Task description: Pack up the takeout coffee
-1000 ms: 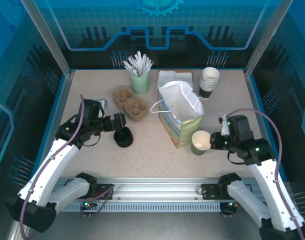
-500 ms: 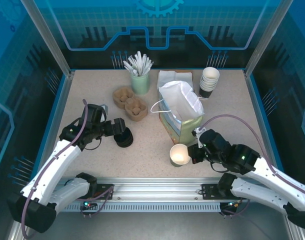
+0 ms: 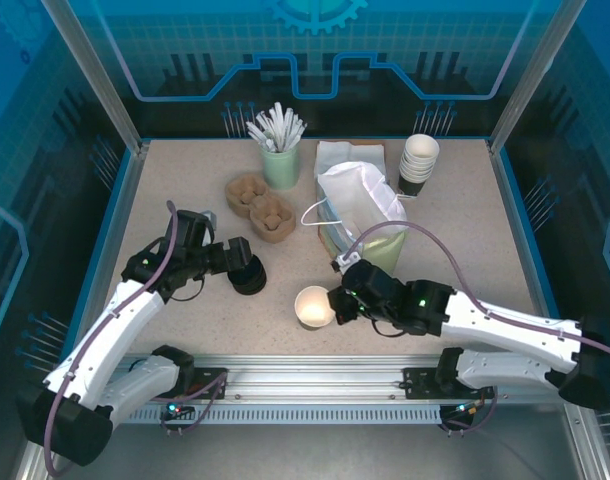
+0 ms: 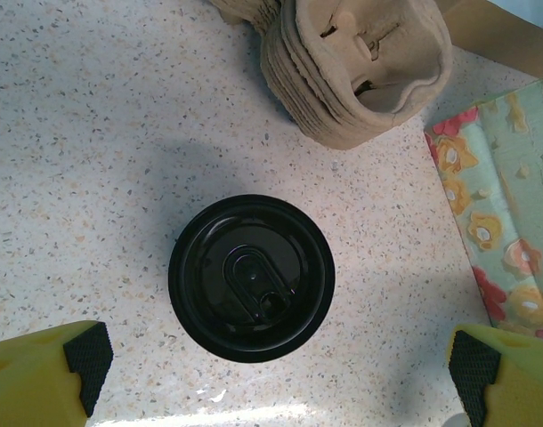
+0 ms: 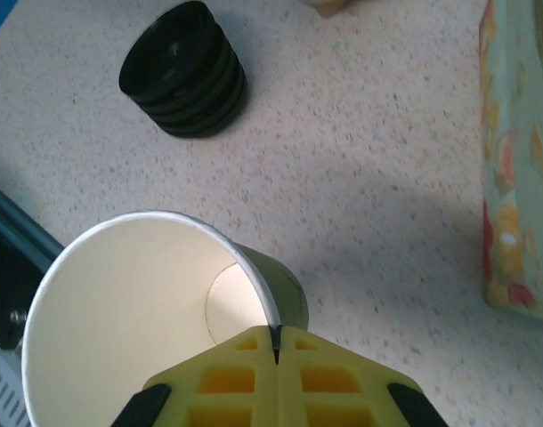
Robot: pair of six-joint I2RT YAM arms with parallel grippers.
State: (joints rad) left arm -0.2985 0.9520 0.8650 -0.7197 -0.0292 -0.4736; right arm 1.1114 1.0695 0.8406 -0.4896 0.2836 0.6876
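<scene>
While the left gripper (image 4: 280, 360) is spread wide over the black lids (image 4: 251, 277), the green cup (image 5: 138, 311) is pinched at its rim by the right gripper (image 5: 276, 342).

Paper bag (image 4: 494, 196) partly out of view

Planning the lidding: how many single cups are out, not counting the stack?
2: a lidless cup pinched by the right gripper at front centre, and a green cup of stirrers at the back. The bag may hide others.
</scene>
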